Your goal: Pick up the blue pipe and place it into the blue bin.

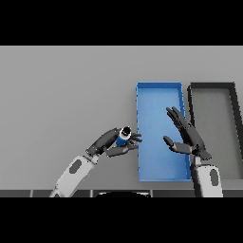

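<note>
Starting on the left, the robot's left arm is reaching in from the lower edge, angling up and toward the middle of the grey table (61, 95). The left hand (110, 142) is curling its fingers and thumb round the blue pipe (123, 137), pinching it from above and below. The pipe is showing as a short blue cylinder with a dark open end ringed in white, and that end is pointing up and toward the viewer. It is sitting in the hand just beside the left wall of the blue bin (142, 90), with the fingertips (136, 138) reaching the bin's left edge. Whether the pipe is touching the table beneath, I cannot tell.

Moving across, the blue bin is lying long and narrow, running away from the robot, its floor showing bare blue.

Over the bin's right side, the right hand (189, 137) is hovering with its fingers straight and slightly spread, pointing up and to the left, the thumb sticking out toward the pipe. It is gripping nothing.

Furthest right, a dark grey bin (236, 114) is sitting just beside the blue one, its walls parallel to it.
</note>
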`<state>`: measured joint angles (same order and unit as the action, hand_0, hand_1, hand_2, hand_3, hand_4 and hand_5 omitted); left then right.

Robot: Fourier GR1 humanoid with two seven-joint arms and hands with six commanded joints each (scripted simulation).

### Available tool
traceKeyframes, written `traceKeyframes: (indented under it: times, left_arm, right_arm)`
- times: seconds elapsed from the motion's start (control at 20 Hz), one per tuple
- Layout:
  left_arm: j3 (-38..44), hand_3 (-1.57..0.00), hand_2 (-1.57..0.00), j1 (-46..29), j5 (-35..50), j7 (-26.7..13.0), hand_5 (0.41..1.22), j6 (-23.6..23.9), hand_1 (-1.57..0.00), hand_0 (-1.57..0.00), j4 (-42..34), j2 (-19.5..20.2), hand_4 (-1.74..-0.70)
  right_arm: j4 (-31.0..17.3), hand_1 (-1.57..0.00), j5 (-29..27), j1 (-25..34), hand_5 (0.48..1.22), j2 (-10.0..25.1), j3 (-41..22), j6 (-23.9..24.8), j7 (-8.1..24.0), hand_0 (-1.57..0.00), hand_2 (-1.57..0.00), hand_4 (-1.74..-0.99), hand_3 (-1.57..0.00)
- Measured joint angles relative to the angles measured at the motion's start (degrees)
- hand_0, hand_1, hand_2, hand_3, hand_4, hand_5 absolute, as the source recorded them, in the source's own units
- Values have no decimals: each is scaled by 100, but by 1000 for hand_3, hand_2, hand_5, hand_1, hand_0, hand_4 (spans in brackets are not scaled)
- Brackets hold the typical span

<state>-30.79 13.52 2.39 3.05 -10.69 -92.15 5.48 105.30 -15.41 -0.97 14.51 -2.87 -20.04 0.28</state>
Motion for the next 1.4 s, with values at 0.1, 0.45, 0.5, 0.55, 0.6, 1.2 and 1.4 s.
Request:
traceKeyframes:
  times: [0.1, 0.45, 0.5, 0.55, 0.6, 1.2, 1.4]
  left_arm:
    - [48, -1571, -1571, -36, 14, 47, 1221, -54, -1571, -1571, -34, 13, -1467]
    - [96, -1571, -1571, -48, -215, -73, 1221, -115, -1571, -1571, -47, -32, -1467]
    - [88, -1571, -1571, -70, -239, -46, 1221, -105, -1571, -1571, -47, -88, -1467]
    - [163, -1571, -1571, -52, -228, 2, 1221, -154, -1571, -1571, 9, -47, -1467]
    - [169, -1571, -1571, 5, -209, -43, 1221, -190, -1571, -1571, 9, -104, -1467]
    - [338, -1571, -1571, -82, -331, -12, 1221, -477, -1571, -1571, 78, -216, -1465]
    - [400, -1571, -1571, -100, -345, -318, 1221, -592, -1571, -1571, 155, -223, -1595]
  right_arm:
    - [193, -11, -494, 319, 568, 304, -91, -369, 439, 1, -106, -1247, 0]
    - [623, -2, -660, 1525, 559, 547, -768, -748, 1267, 1, -44, -1298, 1]
    - [625, -1, -597, 1622, 559, 511, -836, -783, 1224, 1, -42, -1302, 1]
    - [620, -1, -708, 1752, 560, 488, -915, -804, 1390, 1, -42, -1300, 1]
    - [624, 0, -806, 1891, 560, 470, -984, -851, 1485, 1, -43, -1294, 1]
    - [-211, -108, -660, 3288, 497, -83, -1535, -1201, 2045, -69, -166, -1204, -44]
    - [-394, -703, -562, 3506, 500, -264, -1679, -1311, 2048, -702, -745, -1406, -604]
